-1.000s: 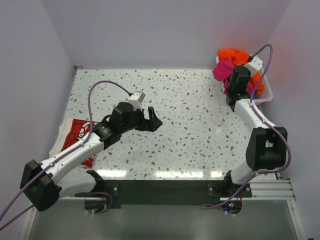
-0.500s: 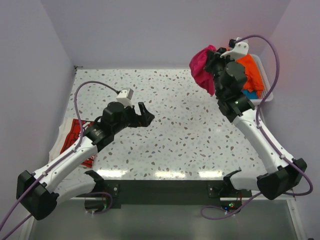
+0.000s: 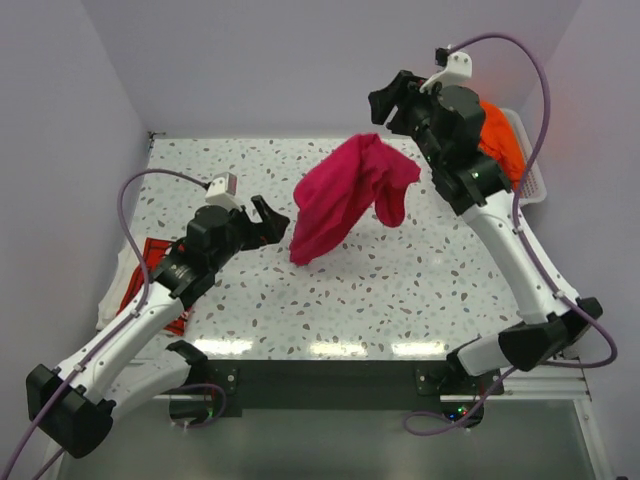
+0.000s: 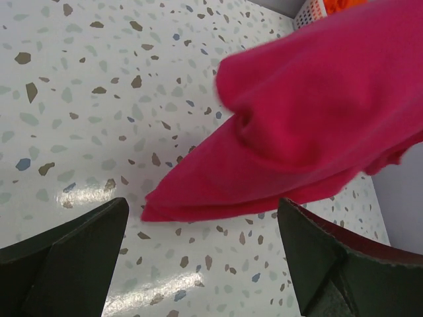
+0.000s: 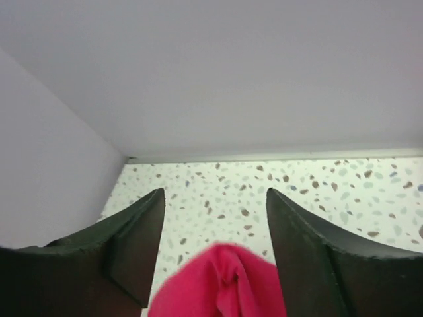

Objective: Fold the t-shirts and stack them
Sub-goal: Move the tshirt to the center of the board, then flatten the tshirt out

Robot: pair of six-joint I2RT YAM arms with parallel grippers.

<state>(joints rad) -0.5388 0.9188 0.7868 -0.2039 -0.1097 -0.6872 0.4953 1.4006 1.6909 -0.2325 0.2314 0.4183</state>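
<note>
The magenta-pink t-shirt is in the air above the middle of the table, bunched and stretched out, with no gripper on it. My right gripper stands open high at the back, just above the shirt's upper end; in the right wrist view the cloth lies below the parted fingers. My left gripper is open beside the shirt's lower end, which fills the left wrist view ahead of the spread fingers. An orange t-shirt lies in the basket. A red t-shirt with white lettering lies at the left edge, half behind my left arm.
The white slatted basket stands at the back right corner against the wall. Purple walls close the table at the back and on both sides. The speckled tabletop shows in front of the flying shirt.
My right arm swung from the basket up and left with the magenta shirt, then its jaws opened and the shirt left them toward the table's middle. My left arm drew back slightly left.
</note>
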